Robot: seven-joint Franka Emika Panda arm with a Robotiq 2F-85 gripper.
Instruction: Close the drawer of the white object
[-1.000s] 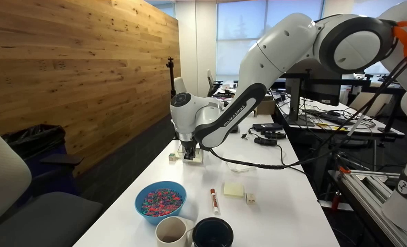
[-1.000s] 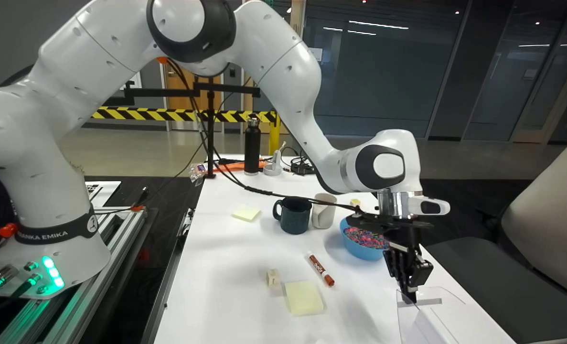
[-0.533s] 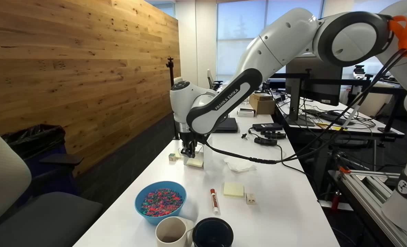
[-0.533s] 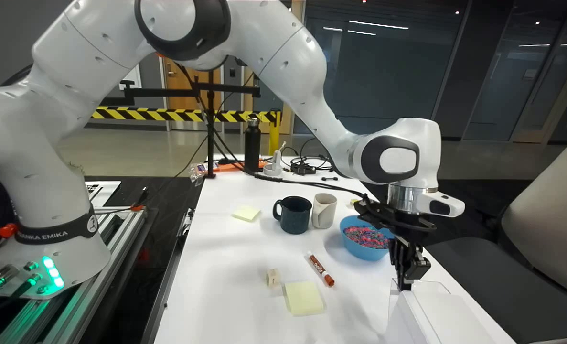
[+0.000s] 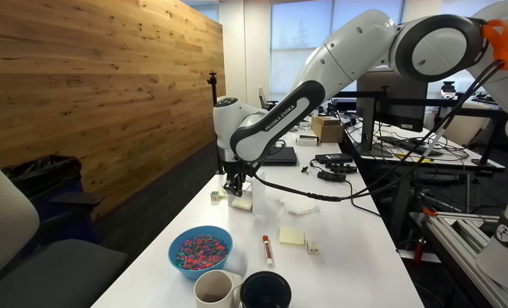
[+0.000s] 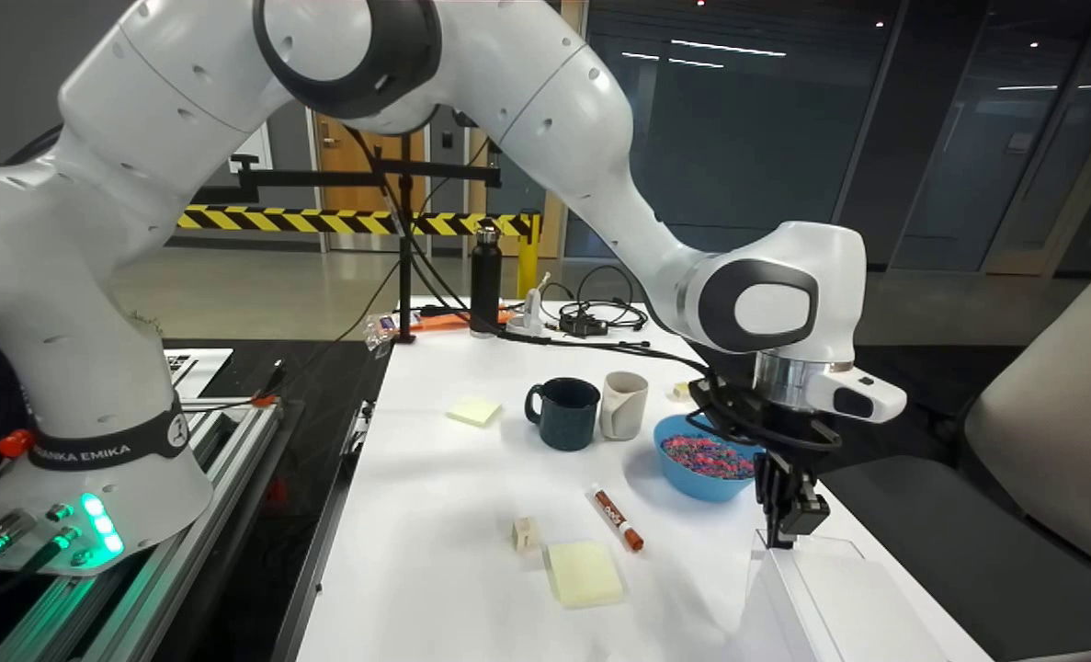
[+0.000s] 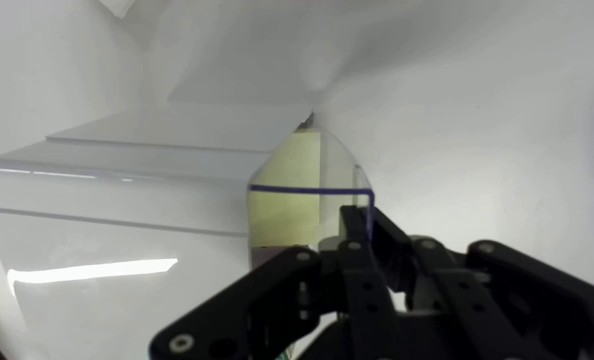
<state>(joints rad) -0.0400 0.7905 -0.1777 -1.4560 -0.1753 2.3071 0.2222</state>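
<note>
The white object point(image 7: 111, 195), a glossy white box, lies left of my fingers in the wrist view. It also shows in both exterior views point(image 5: 259, 186) point(image 6: 867, 607). Its clear drawer point(image 7: 312, 190) sticks out from the box, partly open, with a pale yellow pad inside; the front wall also shows in an exterior view point(image 6: 764, 579). My gripper point(image 7: 368, 210) stands at the drawer's outer end, one fingertip inside the front wall and one outside, pinching it. The gripper also shows over the drawer in both exterior views point(image 5: 234, 190) point(image 6: 779, 541).
A small cube point(image 5: 215, 196) lies beside the drawer. A blue bowl of beads point(image 5: 200, 252), a beige mug point(image 5: 215, 287), a dark mug point(image 5: 265, 291), a marker point(image 5: 268, 251), a yellow pad point(image 5: 292, 236), a wooden block point(image 5: 312, 247) and a tissue point(image 5: 298, 204) stand around the table.
My gripper has risen slightly, and the arm has shifted a little in both exterior views. The white box's body shows more clearly beside the drawer now. The loose table items have not moved.
</note>
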